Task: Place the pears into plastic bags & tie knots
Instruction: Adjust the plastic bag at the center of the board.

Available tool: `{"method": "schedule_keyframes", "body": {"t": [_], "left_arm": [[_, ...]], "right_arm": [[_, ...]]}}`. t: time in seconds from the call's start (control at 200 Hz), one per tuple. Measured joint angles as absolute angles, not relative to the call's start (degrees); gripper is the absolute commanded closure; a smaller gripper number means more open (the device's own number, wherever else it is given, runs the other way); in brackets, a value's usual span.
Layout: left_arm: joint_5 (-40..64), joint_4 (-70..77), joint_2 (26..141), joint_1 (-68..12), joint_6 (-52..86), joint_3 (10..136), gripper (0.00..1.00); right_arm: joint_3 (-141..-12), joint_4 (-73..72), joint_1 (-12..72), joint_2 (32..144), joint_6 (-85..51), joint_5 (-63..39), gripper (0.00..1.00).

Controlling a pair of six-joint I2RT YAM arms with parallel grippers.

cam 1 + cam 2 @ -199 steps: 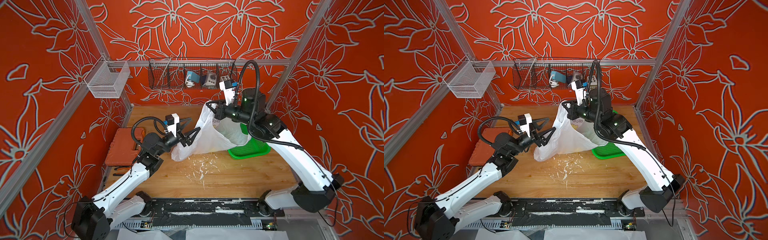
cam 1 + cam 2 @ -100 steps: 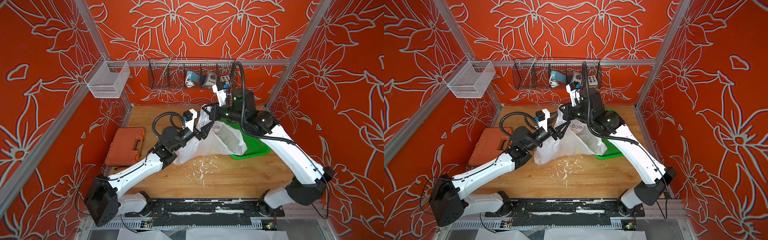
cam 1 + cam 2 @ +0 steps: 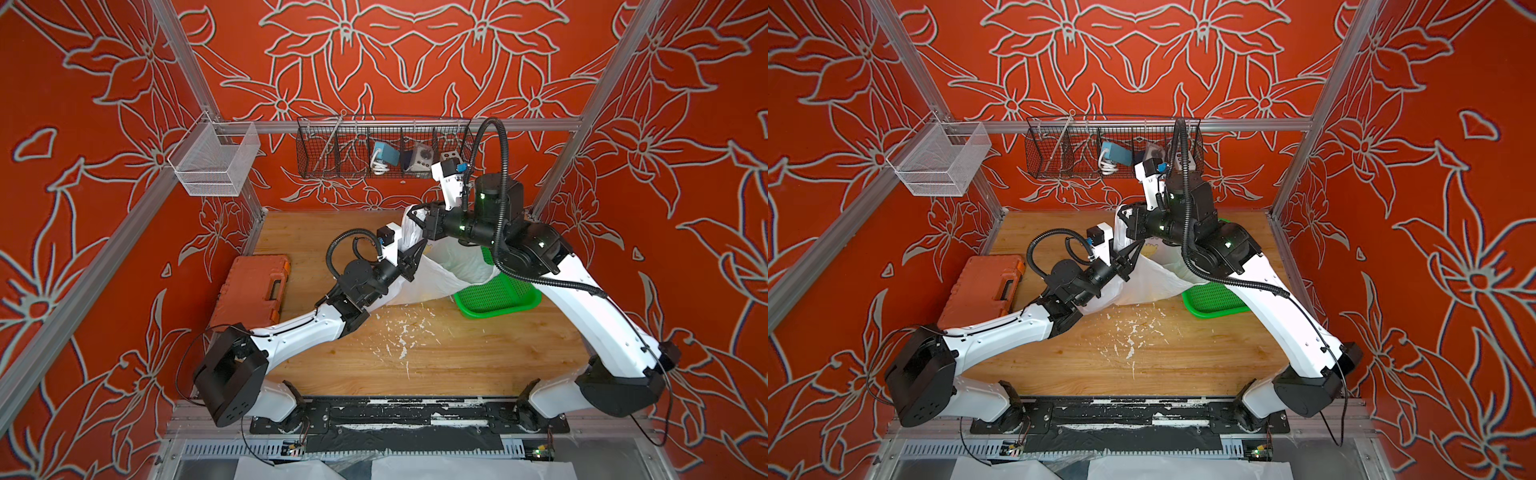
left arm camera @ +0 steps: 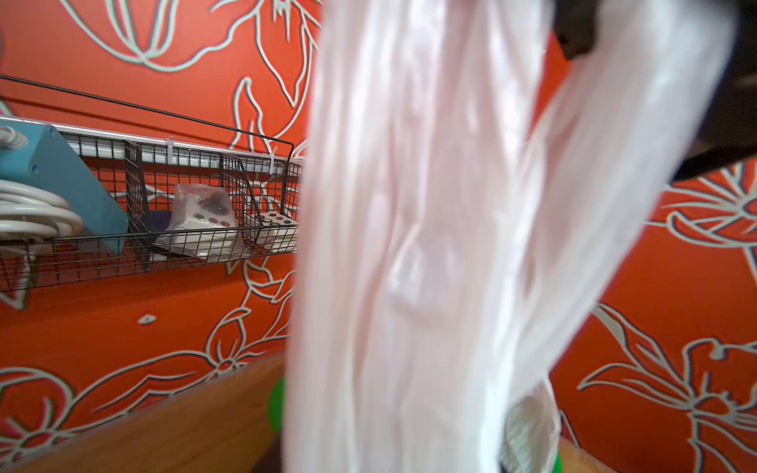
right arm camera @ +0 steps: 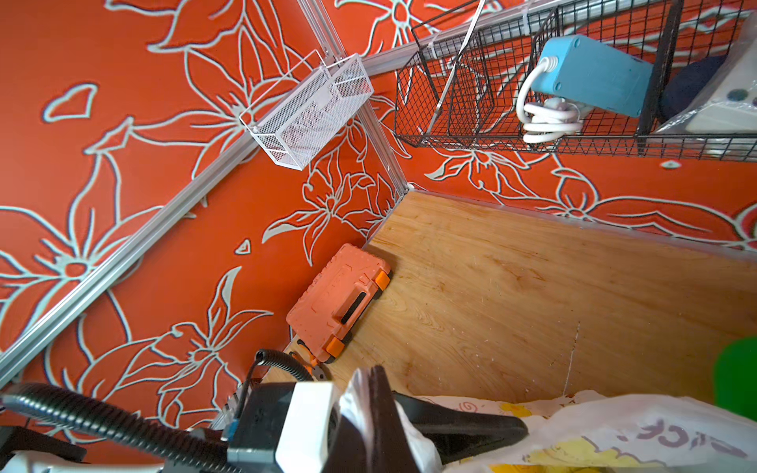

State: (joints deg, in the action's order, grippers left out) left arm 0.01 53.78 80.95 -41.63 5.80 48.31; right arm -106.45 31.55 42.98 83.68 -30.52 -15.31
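You had the plastic bag (image 3: pixel 434 277) hung from the clamped right gripper (image 3: pixel 417 218), base on the table (image 3: pixel 457 357), its taut film running lengthwise down between the left gripper (image 3: pixel 415 253)'s part-spread jaws.

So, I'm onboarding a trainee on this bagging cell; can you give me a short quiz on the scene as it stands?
1. True or false: the green mesh plastic basket stands on the wooden table, apart from the orange plastic tool case.
2. The right end effector is: A open above the case; B shut on the thin white translucent plastic bag; C out of view.
3. Fill in: the blue box with white cable sits in the ___ wire basket on the back wall.
Key: 1 true; 2 B; 3 black.
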Motion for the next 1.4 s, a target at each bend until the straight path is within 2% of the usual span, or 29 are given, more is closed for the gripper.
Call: {"method": "schedule_keyframes", "body": {"t": [0.165, 0.23, 0.24, 0.3, 0.325, 0.35, 0.44, 0.51, 0.651, 0.811, 0.991, 1.181, 1.236, 1.256, 1.291, 1.311, 1.341, 1.401], "left_arm": [[-0.03, 54.87, 80.97, -41.63, 6.61, 47.99, 1.00], [0.03, 55.05, 80.97, -41.63, 6.55, 47.86, 1.00], [0.03, 55.05, 80.97, -41.63, 6.52, 47.83, 1.00], [0.10, 55.59, 80.86, -41.56, 7.11, 47.35, 1.00], [0.10, 55.44, 80.66, -41.52, 7.40, 47.03, 1.00], [0.14, 55.13, 80.42, -41.36, 7.70, 46.50, 1.00], [0.78, 53.28, 79.33, -40.01, 9.54, 44.47, 1.00], [1.48, 51.72, 78.00, -38.15, 11.42, 43.00, 1.00], [2.85, 49.95, 74.56, -35.09, 14.11, 41.21, 1.00], [4.23, 48.49, 71.50, -34.81, 14.96, 41.12, 1.00], [5.08, 47.68, 70.65, -34.81, 15.09, 41.12, 1.00], [5.28, 45.93, 70.37, -34.81, 15.07, 41.10, 1.00], [5.30, 45.67, 70.06, -34.81, 15.07, 40.95, 1.00], [5.32, 45.60, 69.91, -34.81, 15.07, 40.84, 1.00], [5.32, 45.50, 69.58, -34.81, 15.07, 40.64, 1.00], [5.34, 45.47, 69.41, -34.81, 15.07, 40.49, 1.00], [5.37, 45.45, 69.17, -34.81, 15.07, 40.32, 1.00], [5.34, 45.21, 68.79, -34.81, 15.07, 40.23, 1.00]], "right_arm": [[-106.56, 31.48, 43.07, 83.59, -31.09, -15.53, 1.00], [-106.67, 31.53, 43.07, 83.59, -31.16, -15.51, 1.00], [-106.74, 31.55, 43.07, 83.59, -31.16, -15.51, 0.97], [-107.70, 32.77, 43.07, 83.74, -30.76, -15.16, 0.52], [-108.16, 33.19, 43.07, 83.81, -30.22, -14.55, 0.40], [-108.57, 33.36, 43.07, 83.77, -29.63, -13.85, 0.32], [-107.90, 34.00, 43.03, 81.21, -26.50, -9.26, 0.18], [-103.18, 34.76, 42.74, 75.90, -23.68, -3.95, 0.12], [-91.35, 38.22, 41.32, 63.02, -19.86, 7.97, 0.05], [-79.26, 42.04, 41.12, 54.83, -18.94, 14.22, 0.03], [-71.33, 43.22, 41.12, 57.04, -19.70, 14.50, 0.06], [-68.45, 43.29, 40.73, 58.96, -19.79, 16.60, 0.09], [-68.45, 42.81, 39.97, 58.76, -19.73, 17.15, 0.14], [-68.45, 42.65, 39.59, 58.76, -19.46, 17.26, 0.21], [-68.45, 42.39, 38.96, 58.76, -19.07, 17.32, 0.41], [-68.45, 42.22, 38.63, 58.81, -19.33, 17.34, 0.59], [-68.47, 41.98, 38.02, 58.89, -19.05, 17.23, 1.00], [-68.90, 41.93, 37.01, 59.07, -18.74, 16.45, 1.00]]}}
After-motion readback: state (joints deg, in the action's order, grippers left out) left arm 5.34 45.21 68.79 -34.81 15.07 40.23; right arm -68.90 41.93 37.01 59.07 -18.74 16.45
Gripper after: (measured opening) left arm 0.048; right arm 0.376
